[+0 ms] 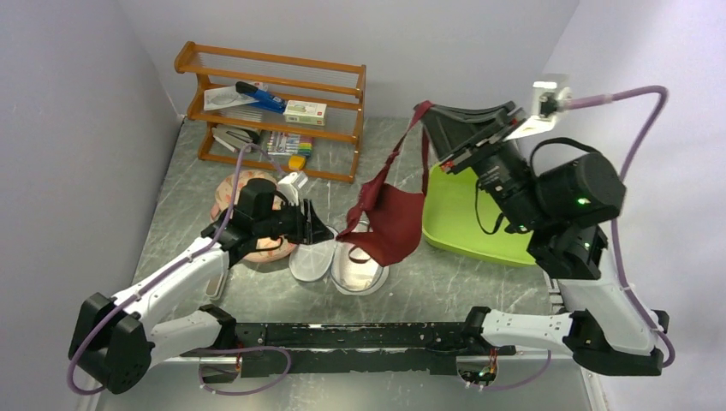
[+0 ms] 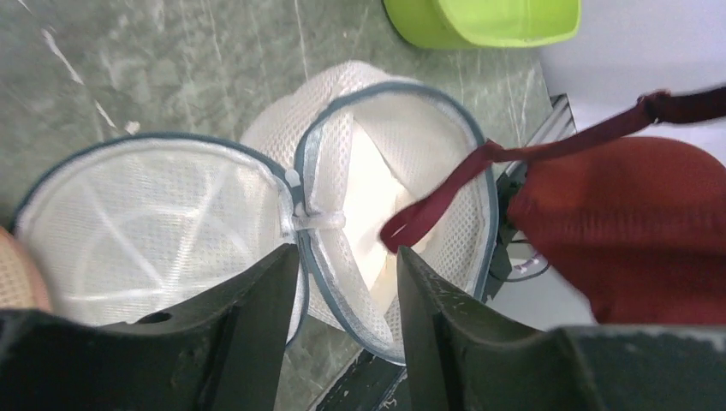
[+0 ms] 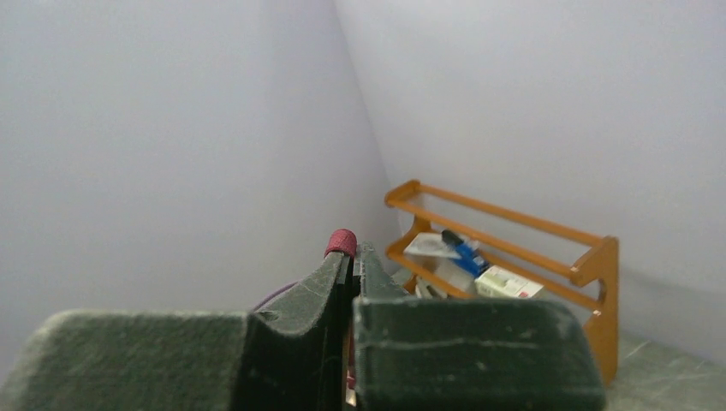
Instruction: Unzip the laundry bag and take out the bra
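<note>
While my right gripper (image 3: 353, 257) is clamped shut on a strap of the bra (image 1: 389, 218), I hold the maroon fabric high so that it hangs over the table (image 1: 445, 282), above the laundry bag (image 1: 312, 261) and just beside the green tray (image 1: 467, 227). The bag lies unzipped, its two white mesh halves spread apart and joined only at the hinge. My left gripper (image 2: 347, 261) hovers low over that hinge with its jaws parted and nothing between them. One loose strap loop (image 2: 428, 214) dangles over the half nearer the tray; I cannot tell whether it touches the mesh.

I judge the unzipping done and the removal nearly so: the bra is out of the case, except perhaps that trailing loop. The next move, as I see it, is to carry the bra sideways clear of the bag and set it in the green tray, lifting enough that the loop does not snag the rim zipper and drag the light case along.
</note>
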Robot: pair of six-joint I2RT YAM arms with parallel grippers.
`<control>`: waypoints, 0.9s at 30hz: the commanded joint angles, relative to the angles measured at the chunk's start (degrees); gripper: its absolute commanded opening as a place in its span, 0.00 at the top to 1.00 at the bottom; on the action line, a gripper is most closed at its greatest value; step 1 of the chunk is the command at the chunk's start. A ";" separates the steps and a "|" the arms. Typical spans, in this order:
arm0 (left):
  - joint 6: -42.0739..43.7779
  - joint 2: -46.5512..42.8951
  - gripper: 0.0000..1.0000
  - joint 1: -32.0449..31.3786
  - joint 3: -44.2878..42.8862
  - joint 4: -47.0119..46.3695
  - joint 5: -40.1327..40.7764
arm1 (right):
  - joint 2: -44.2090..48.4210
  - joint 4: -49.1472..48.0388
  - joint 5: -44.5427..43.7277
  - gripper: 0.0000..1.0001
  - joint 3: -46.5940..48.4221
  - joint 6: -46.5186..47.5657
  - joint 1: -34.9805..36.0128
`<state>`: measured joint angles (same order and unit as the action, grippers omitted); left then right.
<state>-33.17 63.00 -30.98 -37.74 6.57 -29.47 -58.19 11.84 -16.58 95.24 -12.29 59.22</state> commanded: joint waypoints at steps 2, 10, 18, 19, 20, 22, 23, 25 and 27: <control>6.26 -3.80 0.38 -0.39 -7.35 10.39 6.95 | 3.54 -3.05 -5.26 1.00 2.75 5.90 0.25; 12.32 -8.01 0.21 -0.39 -19.59 16.90 12.89 | 8.39 -3.43 -16.00 1.00 -1.03 11.32 0.21; 21.21 -8.23 0.11 -0.39 -31.08 16.16 18.10 | 4.63 -8.58 -33.05 1.00 -7.47 25.05 0.26; 21.88 -8.17 0.11 -0.38 -31.26 15.31 18.78 | 3.31 -9.88 -35.45 1.00 -8.27 27.12 0.20; 22.52 -8.26 0.10 -0.35 -31.08 14.42 19.45 | 2.15 -11.55 -37.16 1.00 -9.07 29.23 0.21; 23.31 -8.35 0.09 -0.39 -30.10 12.56 20.49 | -0.29 -13.63 -38.30 1.00 -10.15 32.20 0.17; 23.72 -8.26 0.08 -0.39 -29.52 11.70 20.65 | -1.24 -16.13 -39.16 1.00 -10.82 33.92 0.11; 24.56 -7.87 0.09 -0.39 -28.60 10.46 20.87 | -3.34 -19.98 -40.93 1.00 -11.73 37.76 -0.57; 26.12 -7.41 0.09 -0.36 -27.28 9.11 20.83 | -5.52 -20.89 -40.63 1.00 -11.13 38.64 -3.29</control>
<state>-11.14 54.81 -31.03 -67.13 19.62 -10.76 -61.89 -1.30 -52.69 83.70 19.00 58.76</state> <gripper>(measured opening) 0.915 0.007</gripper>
